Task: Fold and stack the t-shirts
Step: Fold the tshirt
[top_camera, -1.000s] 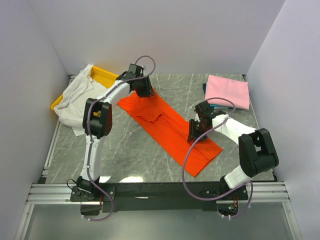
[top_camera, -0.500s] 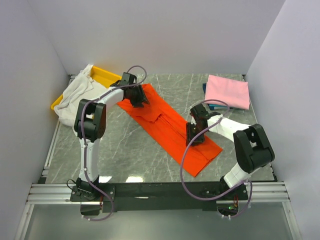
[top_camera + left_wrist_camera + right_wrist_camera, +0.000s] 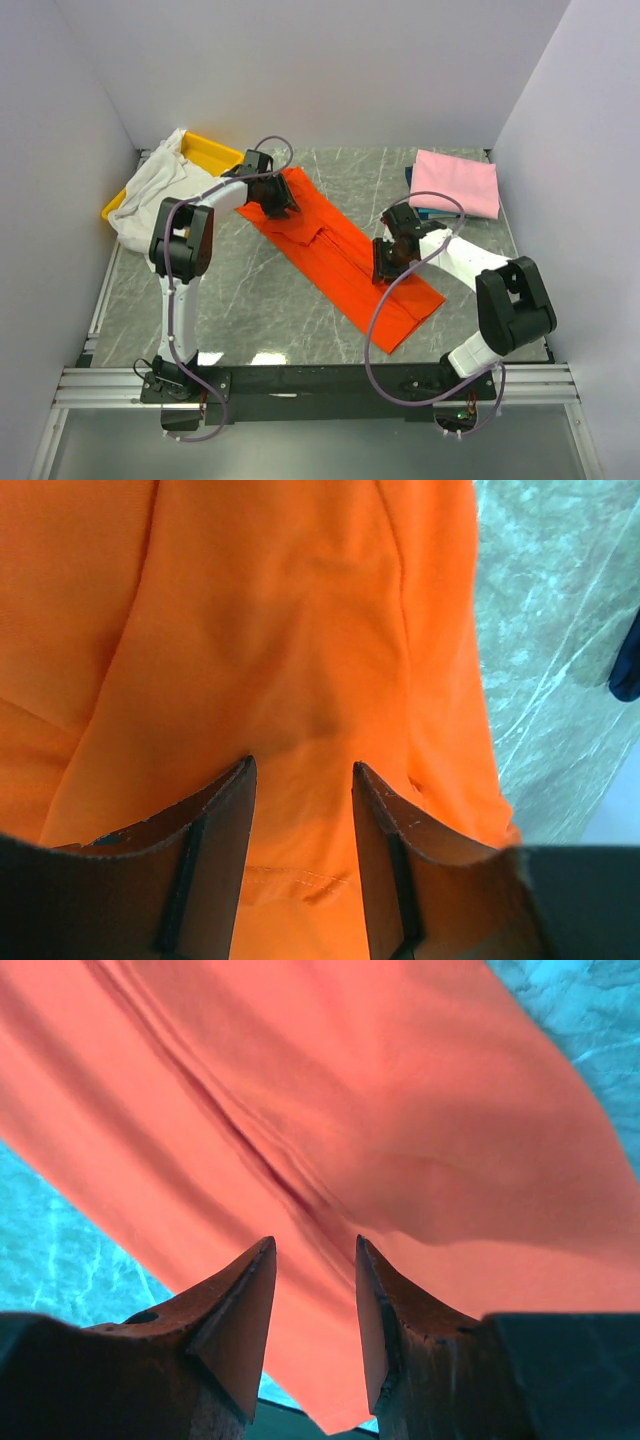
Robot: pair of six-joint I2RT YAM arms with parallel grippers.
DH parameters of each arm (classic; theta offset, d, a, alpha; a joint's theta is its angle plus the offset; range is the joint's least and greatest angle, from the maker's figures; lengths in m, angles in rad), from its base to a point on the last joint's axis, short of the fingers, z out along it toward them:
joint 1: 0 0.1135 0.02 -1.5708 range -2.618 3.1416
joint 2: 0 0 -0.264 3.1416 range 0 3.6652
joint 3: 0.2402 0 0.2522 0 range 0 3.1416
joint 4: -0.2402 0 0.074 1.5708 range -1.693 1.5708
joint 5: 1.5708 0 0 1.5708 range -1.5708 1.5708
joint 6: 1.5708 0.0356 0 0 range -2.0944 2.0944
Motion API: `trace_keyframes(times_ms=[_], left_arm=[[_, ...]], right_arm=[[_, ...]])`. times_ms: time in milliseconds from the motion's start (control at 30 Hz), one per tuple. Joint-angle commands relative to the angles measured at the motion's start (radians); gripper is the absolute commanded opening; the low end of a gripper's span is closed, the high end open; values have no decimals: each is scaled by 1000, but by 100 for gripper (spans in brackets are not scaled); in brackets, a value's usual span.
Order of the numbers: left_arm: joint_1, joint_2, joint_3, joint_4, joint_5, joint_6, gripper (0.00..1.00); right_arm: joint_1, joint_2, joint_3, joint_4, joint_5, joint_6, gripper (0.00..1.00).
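Left gripper point(image 3: 272, 194) has shifted a touch left and nearer along the far end of the orange shirt point(image 3: 335, 255), elbow tucked in; right gripper point(image 3: 386, 258) barely nudged left. Orange shirt lies mid table point(image 3: 250, 300) as a long folded strip, long axis diagonal from far-left to near-right. Left gripper sits over the far-left end, and right gripper sits over the strip's right side, past the middle. So each arm has its own end, and the near-right end is closest to the right arm. Both wrist views show fingers spread, cloth showing in the gap just below the tips, nothing pinched; can't tell if the tips touch. Pink shirt point(image 3: 455, 182) is folded far right on top of the blue shirt point(image 3: 411, 180); white shirt point(image 3: 150, 195) is heaped over the tray point(image 3: 212, 152) far left. My read: next is an end-over-end fold along that diagonal, so it needs a pinch at an end first.
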Motion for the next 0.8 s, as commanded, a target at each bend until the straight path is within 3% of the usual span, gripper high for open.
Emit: trace_keyframes(times_ms=[0,133,367,767], left_arm=[[7,30,5,22,20,-11,49],[13,59,26,19,17,3,49],[14,154,110,-1,26,43,49],[19,355,409,-91,52,188,50]], right_arm=[[8,39,22,24,30,-18,45],[8,99,33,30,62,-6,45],[8,128,17,52,-19,25,45],[93,76,-44,17,-140,171,44]])
